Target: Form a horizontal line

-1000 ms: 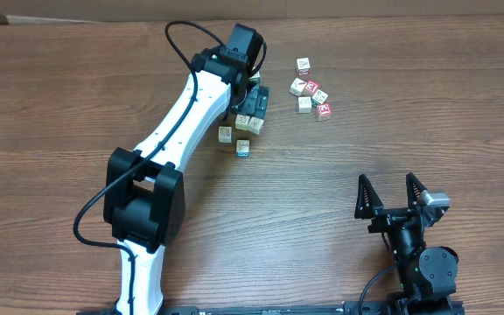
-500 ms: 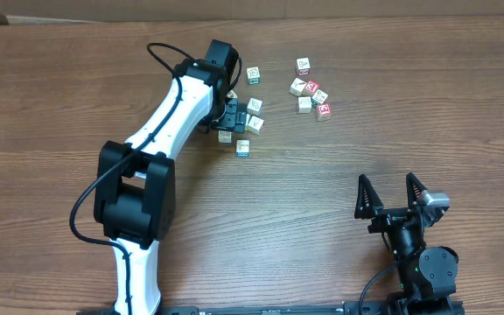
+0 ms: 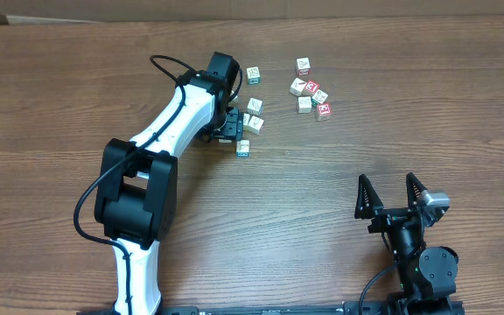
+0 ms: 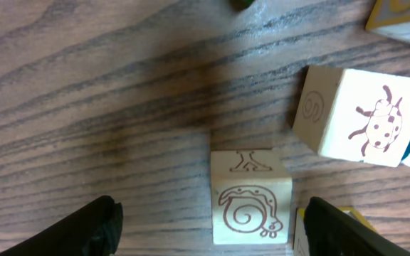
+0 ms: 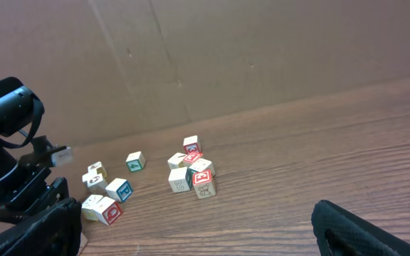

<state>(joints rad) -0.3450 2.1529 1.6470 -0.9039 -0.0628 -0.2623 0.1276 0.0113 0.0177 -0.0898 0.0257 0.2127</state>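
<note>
Left fingers [image 4: 95, 227] — only their tips in frame — stand spread astride a snail cube [image 4: 251, 199]; overhead the arm [image 3: 178, 109] largely hides them. Right fingers [image 3: 365, 197] gape.

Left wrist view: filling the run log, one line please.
left fingers: open astride snail cube, no contact | right fingers: open | other cubes: scattered

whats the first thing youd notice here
The long white and black left arm stretches diagonally across the wooden table, its left gripper down among small picture cubes. Close up, the open jaws stand either side of a snail cube without touching it, a ladybird cube nearby. A second loose cluster of cubes lies to the right, and the right gripper sits open near the front edge.
</note>
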